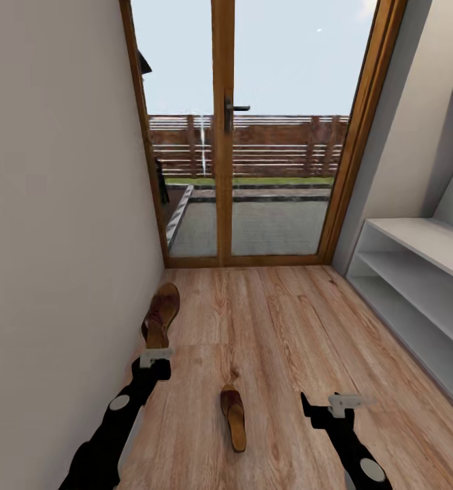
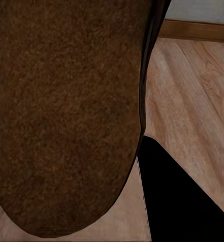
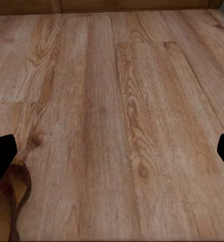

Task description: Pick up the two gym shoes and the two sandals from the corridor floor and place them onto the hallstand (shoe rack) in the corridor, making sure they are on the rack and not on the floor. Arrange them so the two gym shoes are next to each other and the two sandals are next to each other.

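One dark brown sandal (image 1: 162,309) stands out ahead of my left gripper (image 1: 156,355), which is shut on its near end, close to the left wall. Its brown flat face (image 2: 66,116) looms large in the left wrist view, beside one black finger (image 2: 177,201). The other sandal (image 1: 233,416) lies flat on the corridor floor (image 1: 274,320) between my arms, and its strap edge (image 3: 13,201) is at a corner of the right wrist view. My right gripper (image 1: 341,403) hovers open over bare planks, to the right of that sandal. The hallstand (image 1: 424,238) stands along the right wall. The gym shoes are out of view.
A wood-framed glass door (image 1: 223,136) closes the corridor's far end, with a fenced yard beyond. The plain left wall (image 1: 56,238) runs close beside my left arm. The hallstand's two open tiers (image 1: 417,299) hold nothing.
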{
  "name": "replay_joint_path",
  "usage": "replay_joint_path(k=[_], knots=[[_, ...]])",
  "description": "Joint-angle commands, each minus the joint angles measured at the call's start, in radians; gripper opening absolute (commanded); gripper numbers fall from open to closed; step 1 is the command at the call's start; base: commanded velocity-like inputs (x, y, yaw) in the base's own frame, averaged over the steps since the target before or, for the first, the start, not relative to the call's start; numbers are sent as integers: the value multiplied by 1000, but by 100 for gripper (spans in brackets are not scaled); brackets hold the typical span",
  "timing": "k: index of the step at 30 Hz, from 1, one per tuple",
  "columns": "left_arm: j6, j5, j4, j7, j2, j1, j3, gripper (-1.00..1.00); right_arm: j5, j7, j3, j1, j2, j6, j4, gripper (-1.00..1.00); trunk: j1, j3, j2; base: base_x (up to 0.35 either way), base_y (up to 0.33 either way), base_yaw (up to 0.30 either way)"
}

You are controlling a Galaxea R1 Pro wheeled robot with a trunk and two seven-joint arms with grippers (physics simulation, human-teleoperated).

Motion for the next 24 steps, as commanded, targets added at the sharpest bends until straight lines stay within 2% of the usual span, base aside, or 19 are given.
replay_joint_path(k=[1, 2, 4, 6, 7, 8, 10, 13, 16, 21, 24], knots=[[24, -8, -3, -9, -4, -8, -4, -100, 4, 7, -3, -1, 27, -1, 2, 100, 0, -1, 0, 0, 0, 0], [33, -8, -3, -8, -5, -14, -10, -100, 6, 6, -2, -1, 41, 1, 2, 100, 0, -1, 0, 0, 0, 0], [69, -7, -4, -8, -8, -50, -37, -100, 29, -5, 20, -1, 103, 28, 4, 100, 0, -1, 0, 0, 0, 0], [90, -7, -4, -8, -8, -70, -50, -100, 49, -21, 41, -1, 130, 56, 5, 100, 0, -1, 0, 0, 0, 0], [112, -7, -5, -8, -9, -87, -60, -100, 73, -46, 66, -1, 153, 92, 4, 100, 0, -1, 0, 0, 0, 0], [123, -7, -5, -8, -9, -96, -64, -100, 85, -62, 80, -1, 162, 113, 4, 100, 0, -1, 0, 0, 0, 0], [164, -5, -6, -9, -8, -121, -74, -100, 120, -141, 134, -2, 192, 201, 2, 100, 0, -1, 0, 0, 0, 0], [184, -4, -6, -11, -8, -134, -78, -100, 134, -205, 165, -6, 199, 278, 2, 100, 0, -1, 0, 0, 0, 0], [194, -3, -12, -14, -8, -140, -81, -100, 139, -233, 178, -12, 199, 328, 3, 100, 0, -1, 0, 0, 0, 0], [203, -2, -45, -16, -8, -141, -82, -100, 142, -249, 184, -16, 199, 360, 6, 100, 0, -1, 0, 4, 0, 0], [207, -2, -58, -17, -7, -140, -83, -100, 144, -251, 181, -17, 199, 365, 10, 100, 0, -1, 0, 200, 0, 0]])
